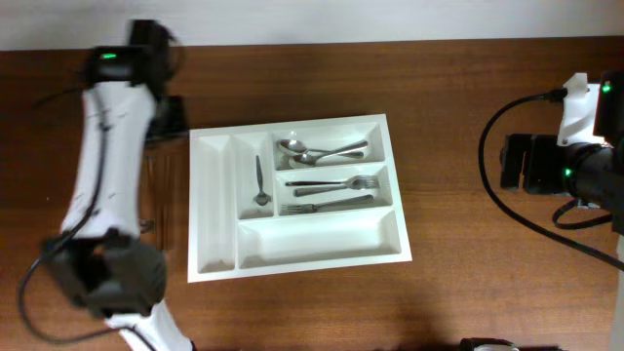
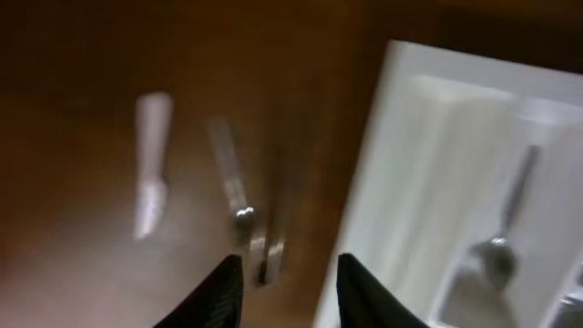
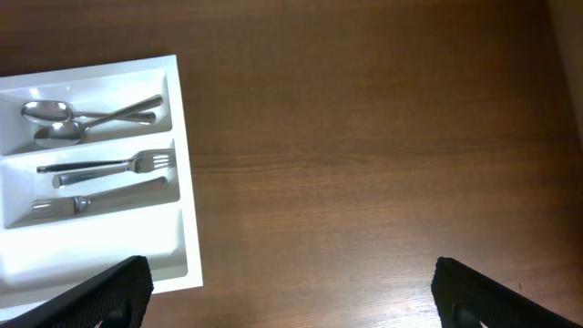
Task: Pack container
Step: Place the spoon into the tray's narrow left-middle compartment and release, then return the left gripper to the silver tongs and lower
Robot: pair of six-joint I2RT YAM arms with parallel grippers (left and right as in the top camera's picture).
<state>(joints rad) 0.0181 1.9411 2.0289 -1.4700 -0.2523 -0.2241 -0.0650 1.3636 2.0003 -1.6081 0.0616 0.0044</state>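
The container (image 1: 213, 210) is a white cutlery tray in the middle of the table. Two spoons (image 1: 322, 151) lie in its top right slot, forks (image 1: 331, 192) in the slot below, and one small spoon (image 1: 260, 185) in a narrow upright slot. My left gripper (image 2: 287, 293) hangs just off the container's left rim (image 2: 392, 155), jaws apart with nothing between them. Blurred cutlery (image 2: 241, 219) and a pale piece (image 2: 150, 173) lie on the wood ahead of it. My right gripper (image 3: 291, 301) stands wide open and empty over bare wood, right of the container (image 3: 180, 164).
The left arm (image 1: 107, 146) reaches along the table's left side, next to the container. The right arm (image 1: 575, 166) and its cable sit at the far right edge. Brown wood shows between the container and the right arm.
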